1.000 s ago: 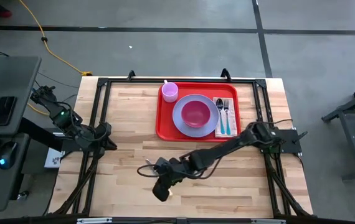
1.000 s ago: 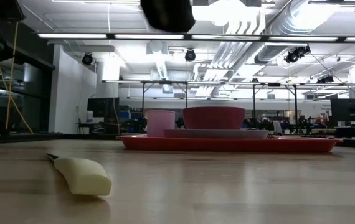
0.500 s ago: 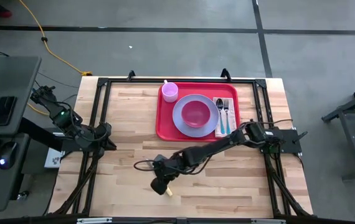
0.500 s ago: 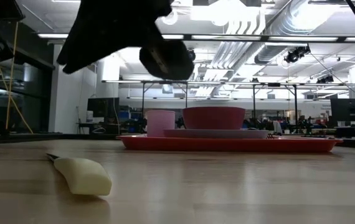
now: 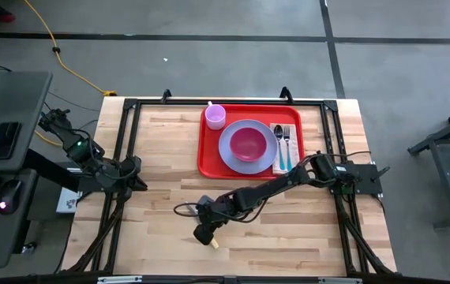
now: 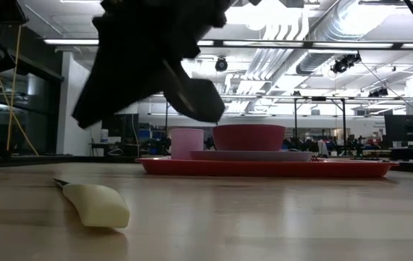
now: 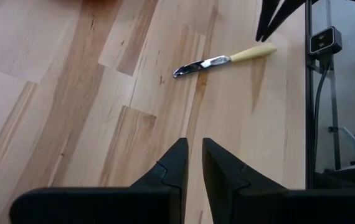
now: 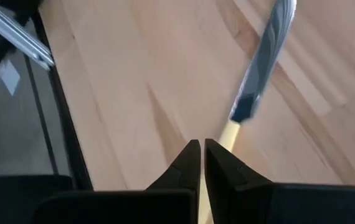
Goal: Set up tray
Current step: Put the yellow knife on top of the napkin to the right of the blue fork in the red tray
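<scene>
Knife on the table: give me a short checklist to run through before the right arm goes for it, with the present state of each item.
1. Knife lies flat on bare wood, nothing on it: ok.
2. Right tool above the knife's pale handle: ok.
3. Right tool open for a grasp: not ok, fingers shut.
4. Left tool clear of the knife, holding nothing: ok.
5. Free space on the tray beside the fork and spoon: cannot tell.

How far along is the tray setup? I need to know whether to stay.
Mostly done: the tray holds a cup, a plate with a bowl, and a spoon and fork on a napkin. In hand: the shut right gripper hovers over the knife on the table. Left: placing the knife. The left gripper waits aside.
</scene>
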Robot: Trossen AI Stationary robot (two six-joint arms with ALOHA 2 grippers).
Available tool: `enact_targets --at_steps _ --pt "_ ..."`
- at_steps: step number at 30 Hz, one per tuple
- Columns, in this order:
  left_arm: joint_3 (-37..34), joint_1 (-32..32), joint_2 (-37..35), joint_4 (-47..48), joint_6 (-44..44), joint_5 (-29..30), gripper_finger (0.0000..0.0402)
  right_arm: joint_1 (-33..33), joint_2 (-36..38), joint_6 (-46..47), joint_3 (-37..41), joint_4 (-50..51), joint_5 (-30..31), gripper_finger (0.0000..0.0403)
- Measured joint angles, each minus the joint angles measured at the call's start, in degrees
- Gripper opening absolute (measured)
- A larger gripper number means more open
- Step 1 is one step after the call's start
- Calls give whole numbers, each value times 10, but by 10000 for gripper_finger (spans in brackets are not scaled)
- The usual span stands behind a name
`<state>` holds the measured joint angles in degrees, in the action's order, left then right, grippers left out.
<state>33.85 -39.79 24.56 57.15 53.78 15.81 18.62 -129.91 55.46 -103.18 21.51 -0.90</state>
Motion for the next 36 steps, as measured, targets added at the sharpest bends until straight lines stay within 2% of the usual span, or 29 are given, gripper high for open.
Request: enact_targets --at_steps 4,9,16,21,30,36 --pt "0 0 0 -1 0 0 79 0 0 0 9 3 -18 1" --pt "0 0 1 -19 0 0 79 7 0 -16 9 5 -9 1" --pt "0 0 38 -163 -33 -21 79 24 0 -20 9 8 -9 1" --pt "1 0 108 -239 -55 -42 79 34 0 -53 9 24 16 0" --pt "1 0 270 -246 7 -89 79 41 9 -71 9 31 58 0" --pt "1 0 368 -278 18 -90 79 42 33 -93 8 33 96 0"
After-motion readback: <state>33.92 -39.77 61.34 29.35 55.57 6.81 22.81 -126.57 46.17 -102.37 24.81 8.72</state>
